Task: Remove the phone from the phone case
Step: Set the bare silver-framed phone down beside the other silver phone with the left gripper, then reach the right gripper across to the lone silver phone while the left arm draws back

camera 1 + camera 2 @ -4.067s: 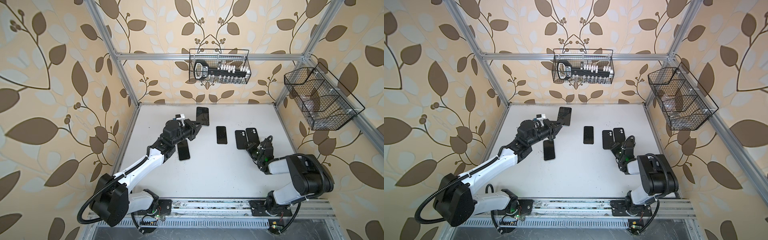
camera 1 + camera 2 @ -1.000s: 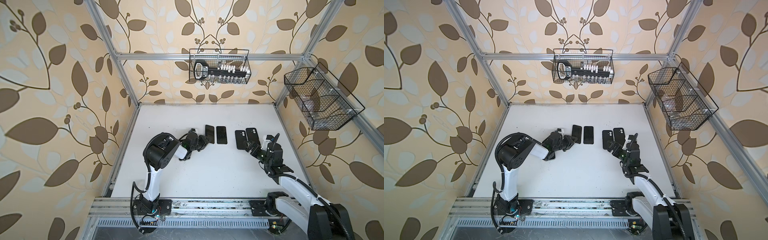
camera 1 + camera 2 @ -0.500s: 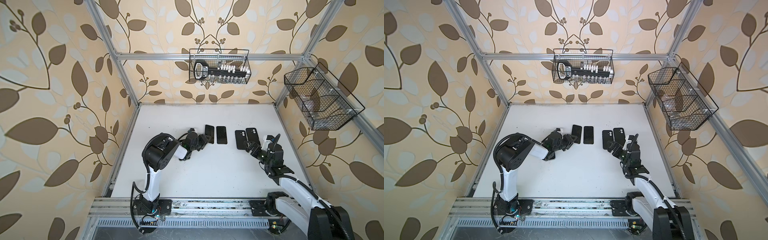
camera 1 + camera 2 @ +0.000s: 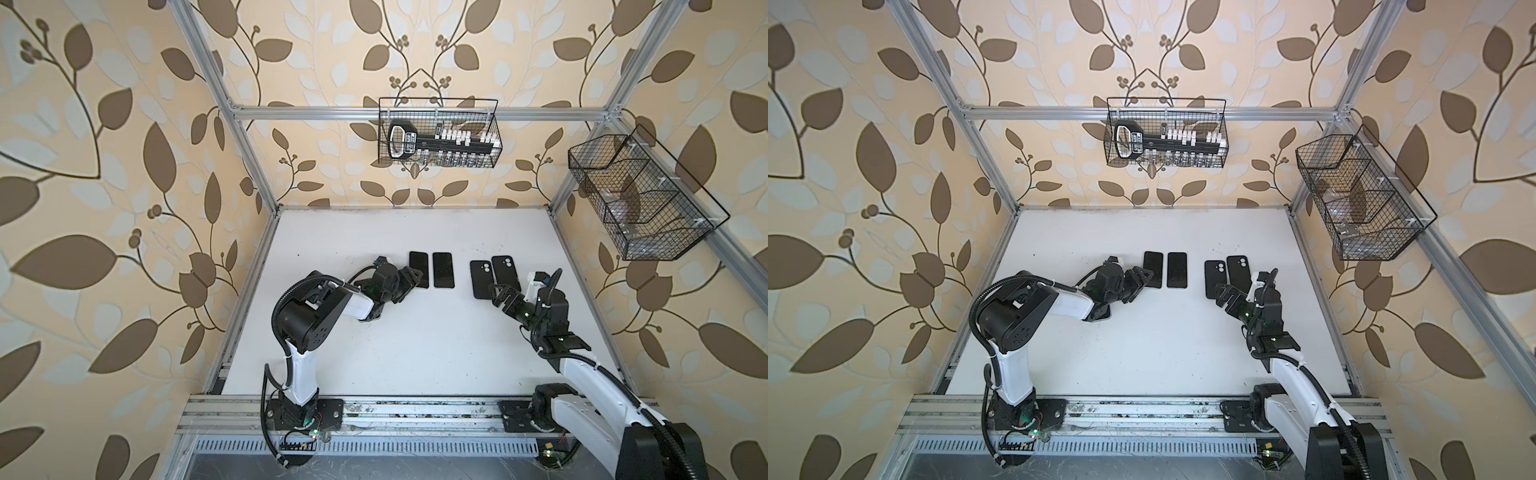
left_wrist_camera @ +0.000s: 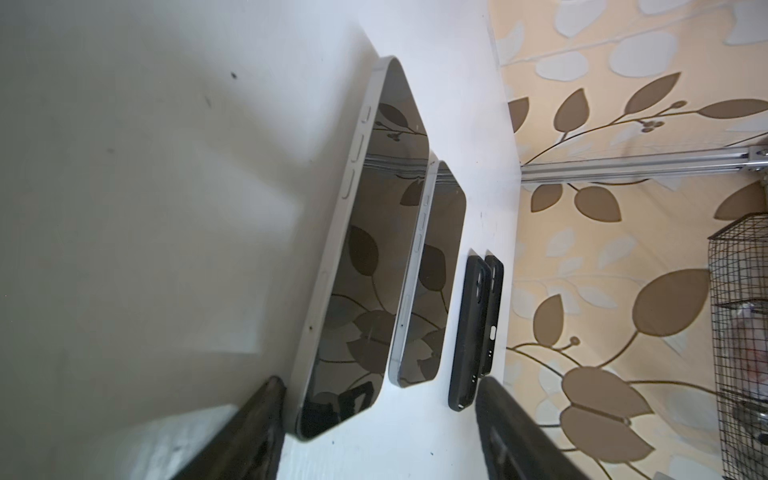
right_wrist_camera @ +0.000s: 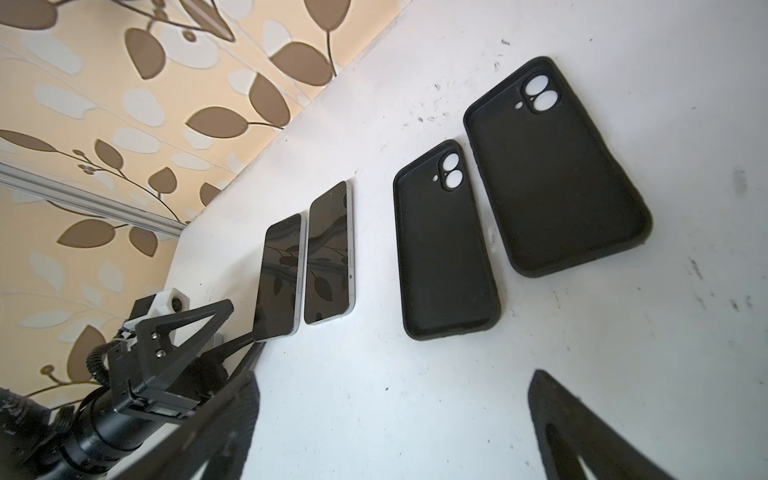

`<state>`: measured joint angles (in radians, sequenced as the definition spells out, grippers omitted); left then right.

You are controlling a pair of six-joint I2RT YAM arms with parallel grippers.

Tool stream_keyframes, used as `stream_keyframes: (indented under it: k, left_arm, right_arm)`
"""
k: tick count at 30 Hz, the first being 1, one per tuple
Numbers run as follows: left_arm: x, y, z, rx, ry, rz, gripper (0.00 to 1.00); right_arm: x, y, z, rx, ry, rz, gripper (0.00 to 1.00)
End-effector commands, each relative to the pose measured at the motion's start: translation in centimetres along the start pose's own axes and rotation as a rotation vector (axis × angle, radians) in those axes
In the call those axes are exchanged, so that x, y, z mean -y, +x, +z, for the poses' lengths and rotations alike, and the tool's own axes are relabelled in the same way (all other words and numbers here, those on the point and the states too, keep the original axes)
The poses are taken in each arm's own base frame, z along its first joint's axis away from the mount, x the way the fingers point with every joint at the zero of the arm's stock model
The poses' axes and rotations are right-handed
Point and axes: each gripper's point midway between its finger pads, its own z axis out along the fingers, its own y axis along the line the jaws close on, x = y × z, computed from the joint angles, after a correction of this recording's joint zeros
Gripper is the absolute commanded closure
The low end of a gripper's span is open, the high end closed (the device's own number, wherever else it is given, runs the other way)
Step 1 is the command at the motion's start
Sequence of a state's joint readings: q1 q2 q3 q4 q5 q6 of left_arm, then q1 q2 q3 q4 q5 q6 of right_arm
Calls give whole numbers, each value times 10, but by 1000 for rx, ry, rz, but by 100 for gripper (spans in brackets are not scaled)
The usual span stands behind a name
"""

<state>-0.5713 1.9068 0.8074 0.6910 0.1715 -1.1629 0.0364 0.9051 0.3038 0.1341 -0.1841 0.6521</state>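
the white tabletop fills the floor of the framed cell. the left arm folds back on itself and reaches low toward the middle, while the right arm stretches up from the near rail. a wire basket on the side wall and another on the back wall hang above the tabletop, the back one holding a black and white item i cannot name. four dark slabs lie flat in a row across the middle. on the right are two black phone cases, the right case set slightly further back than the left case, both open side up with the tabletop showing through their lens holes. on the left are two bare phones, screens up and just beside each other, the second phone and the first phone. the left tool sits low at the near end of the first phone with its fingers spread wider than the phone; one finger is close to the phone's edge, the other well clear, so it grips nothing. the right tool hovers near the near end of the left case, spread wide and holding nothing.
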Motion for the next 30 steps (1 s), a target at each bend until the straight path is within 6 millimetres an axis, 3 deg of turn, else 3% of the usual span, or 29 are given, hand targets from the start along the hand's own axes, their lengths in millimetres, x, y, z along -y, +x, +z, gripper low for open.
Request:
stream_keyframes:
  k: [1, 8, 12, 16, 20, 23, 30]
  left_arm:
    - [5, -1, -13, 31, -25, 41, 25]
    - [9, -4, -32, 49, -61, 96, 15]
    - [29, -9, -53, 52, -75, 154, 7]
    - [53, -17, -88, 42, -154, 267, 1]
    - [76, -29, -134, 47, -210, 371, 1]
    - [73, -40, -161, 22, -310, 419, 1]
    - [55, -90, -211, 41, -424, 360, 1]
  right_arm:
    - [-9, -6, -3, -14, -5, -41, 0]
    - [-27, -3, -5, -41, 5, -124, 0]
    - [-43, 3, -4, -74, -2, -187, 0]
    - [-66, 13, -7, -113, -23, -252, 0]
    - [-88, 19, -11, -121, -22, -328, 0]
    - [-107, 29, -12, -132, -34, -382, 0]
    - [-152, 45, -14, -169, -48, -486, 0]
